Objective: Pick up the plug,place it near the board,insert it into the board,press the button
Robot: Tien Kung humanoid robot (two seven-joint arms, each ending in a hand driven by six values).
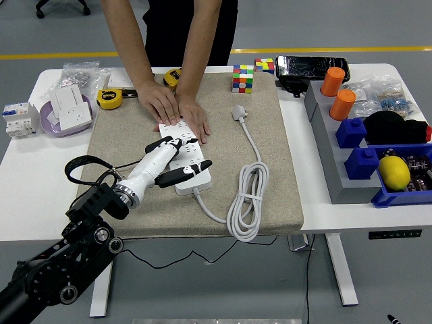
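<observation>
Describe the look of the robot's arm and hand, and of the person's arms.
The robot's left arm is black, with round silver-centred joints and a black cable looping off it. A silver wrist ring leads to a white forearm shell, and the left hand has black-and-white fingers. The person's arms are bare below a dark top.
</observation>
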